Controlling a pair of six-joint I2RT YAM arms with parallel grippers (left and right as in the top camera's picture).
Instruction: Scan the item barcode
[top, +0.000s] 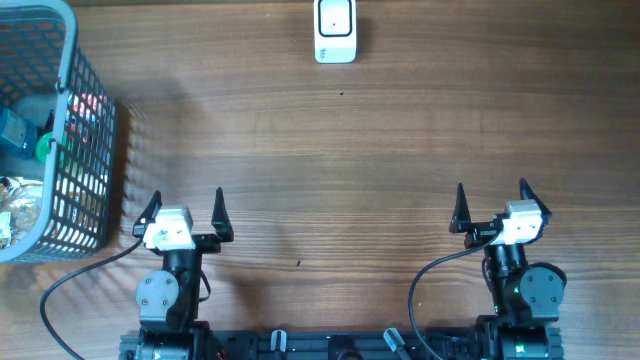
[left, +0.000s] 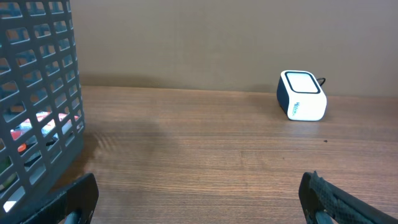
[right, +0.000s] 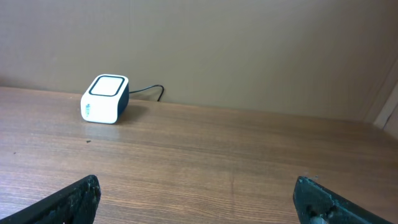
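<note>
Wooden table (top: 340, 150): left gripper (top: 187, 200) and right gripper (top: 491, 190) spread wide, empty; reaching into the basket (top: 90, 170) risks snagging its mesh

1. Far left on the table (top: 340, 150) sits the basket (top: 95, 150), with several items (top: 18, 130) piled inside.
2. At the far edge, about centre, stands the scanner (top: 335, 30), well apart from the basket.
3. Near left, just right of the basket: the left end effector (top: 187, 200).
4. Near right: the right end effector (top: 492, 190), well apart from the scanner.
</note>
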